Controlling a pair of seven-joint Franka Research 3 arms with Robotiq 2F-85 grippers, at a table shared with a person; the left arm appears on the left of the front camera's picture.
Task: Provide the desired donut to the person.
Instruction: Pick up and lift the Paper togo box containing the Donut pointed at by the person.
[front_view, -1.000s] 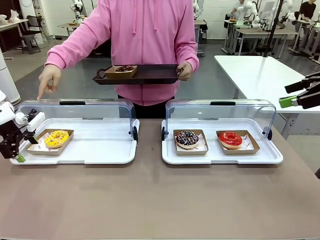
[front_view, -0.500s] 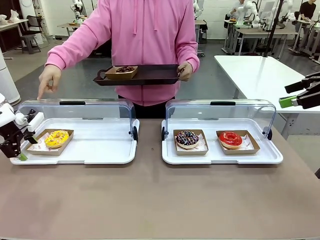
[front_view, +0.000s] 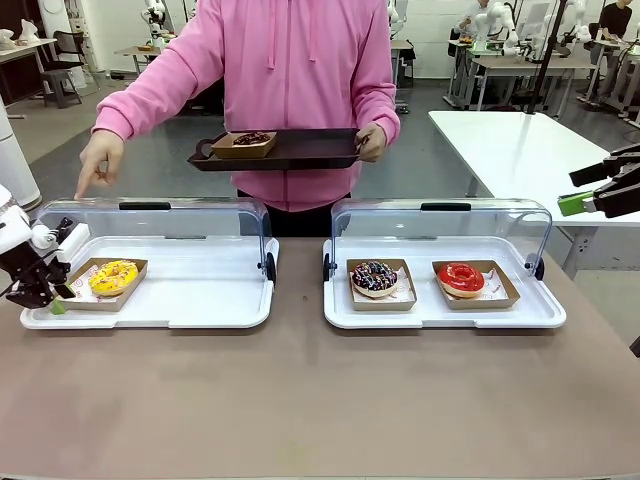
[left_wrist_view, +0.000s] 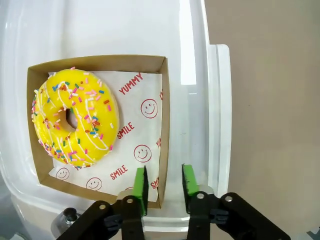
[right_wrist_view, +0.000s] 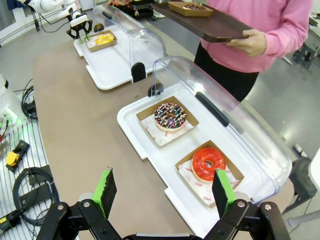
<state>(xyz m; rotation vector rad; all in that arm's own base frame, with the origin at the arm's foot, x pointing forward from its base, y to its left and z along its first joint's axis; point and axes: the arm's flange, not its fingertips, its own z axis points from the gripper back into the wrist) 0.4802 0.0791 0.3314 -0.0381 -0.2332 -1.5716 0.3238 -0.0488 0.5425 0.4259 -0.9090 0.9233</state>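
Left end effector (left_wrist_view: 164, 182), open, straddles box (left_wrist_view: 165, 115) wall at donut's (left_wrist_view: 92, 122) 4 o'clock; I have yet to grip, lift, deliver.

"YUMMY" and "SMILE" are printed in red, with smiley faces, on the paper liner (left_wrist_view: 137, 125) under the yellow donut (left_wrist_view: 75, 117).

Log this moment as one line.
left gripper: open, straddling box wall beside yellow donut | right gripper: open, raised at right | person: pointing toward left case, holding dark tray
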